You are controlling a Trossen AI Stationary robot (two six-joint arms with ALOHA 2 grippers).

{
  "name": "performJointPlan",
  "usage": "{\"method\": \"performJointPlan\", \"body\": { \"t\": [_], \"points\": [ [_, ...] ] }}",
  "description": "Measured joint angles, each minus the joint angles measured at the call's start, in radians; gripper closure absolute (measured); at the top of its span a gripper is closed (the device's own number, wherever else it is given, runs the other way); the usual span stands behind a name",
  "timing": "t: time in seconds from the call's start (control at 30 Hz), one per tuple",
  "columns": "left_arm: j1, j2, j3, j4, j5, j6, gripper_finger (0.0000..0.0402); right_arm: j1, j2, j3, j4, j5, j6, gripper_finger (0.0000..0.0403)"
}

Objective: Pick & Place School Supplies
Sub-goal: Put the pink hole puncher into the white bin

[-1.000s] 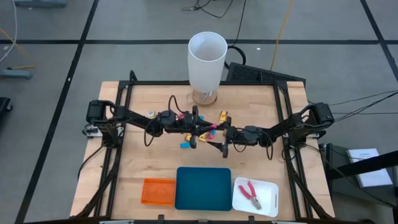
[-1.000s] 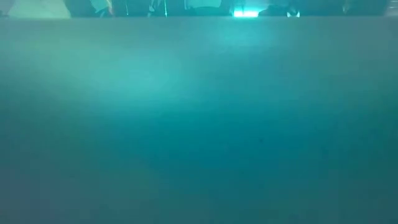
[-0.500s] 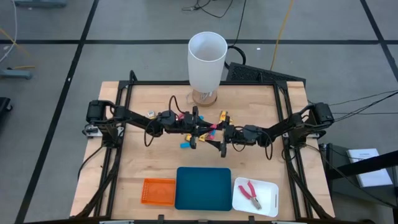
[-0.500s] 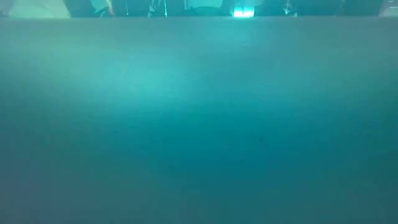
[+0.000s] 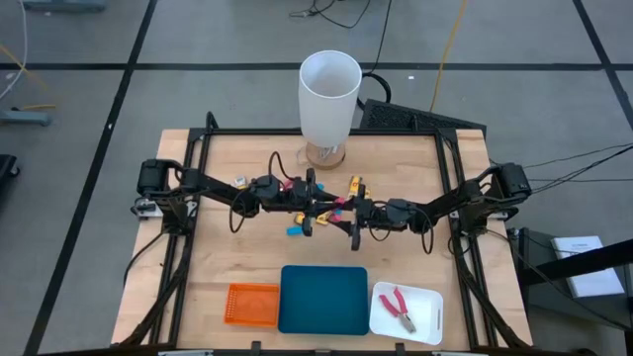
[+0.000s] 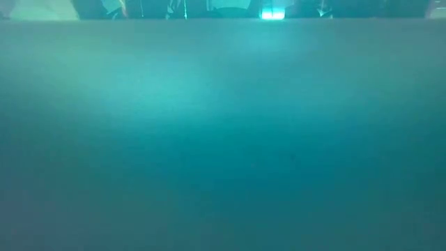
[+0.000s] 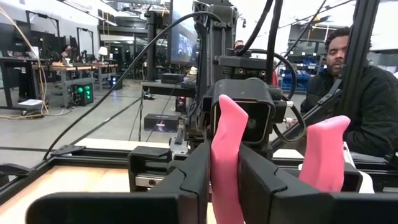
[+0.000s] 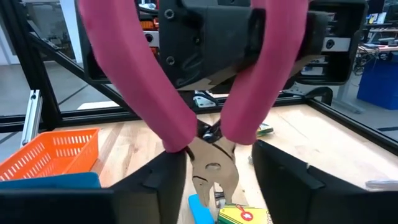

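Observation:
Pink-handled pliers (image 5: 336, 206) hang over the table's middle, handles up and metal head (image 8: 212, 165) down. My left gripper (image 7: 225, 180) comes in from the left and is shut on one handle. My right gripper (image 8: 217, 186) faces it from the right, its fingers open on either side of the pliers' head. Whether they touch it I cannot tell. On the wood below lie a light-blue block (image 8: 198, 208) and a yellow piece (image 8: 239, 214). A second pair of pliers, red-handled (image 5: 399, 306), lies in the white tray (image 5: 427, 322). My left gripper pinches one pink handle (image 7: 227, 140) between its two fingers, below that handle's free end, which sticks up above them. The fingers come level from the table's left and lie across the handle. The other handle (image 7: 323, 155) stands free beside it. The pliers hang upright, clear of the table.
A tall white cylinder (image 5: 328, 94) stands at the far edge. Orange tray (image 5: 250, 304) and teal tray (image 5: 322, 299) sit along the near edge; the teal tray fills the low view. Another yellow piece (image 5: 355, 184) lies behind the grippers. A person (image 7: 360, 93) sits beyond the table.
My right gripper's fingers have drawn closer together around the pliers' head. Both arms and the pliers have kept their places.

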Motion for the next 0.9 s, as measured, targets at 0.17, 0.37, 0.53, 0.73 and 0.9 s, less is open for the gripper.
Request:
{"method": "performJointPlan", "body": {
  "t": [0.17,0.37,0.53,0.73,0.9],
  "points": [
    [0.000,0.000,0.000,0.000,-0.001,0.000,0.0352,0.000,0.000,0.000,-0.002,-0.001,-0.001,0.0276],
    [0.000,0.000,0.000,-0.008,-0.055,-0.019,0.0337,0.000,0.000,0.000,-0.003,0.000,-0.007,0.0322],
    [-0.001,0.000,0.000,-0.010,-0.079,-0.018,0.0310,0.000,0.000,0.000,-0.004,0.000,0.000,0.0319],
    [-0.010,-0.001,0.000,-0.011,-0.090,-0.031,0.0304,0.000,0.000,0.000,-0.004,0.000,-0.002,0.0314],
    [-0.019,-0.001,0.000,-0.046,-0.138,-0.043,0.0281,0.000,0.000,-0.002,-0.013,0.000,-0.005,0.0321]
  ]
}}
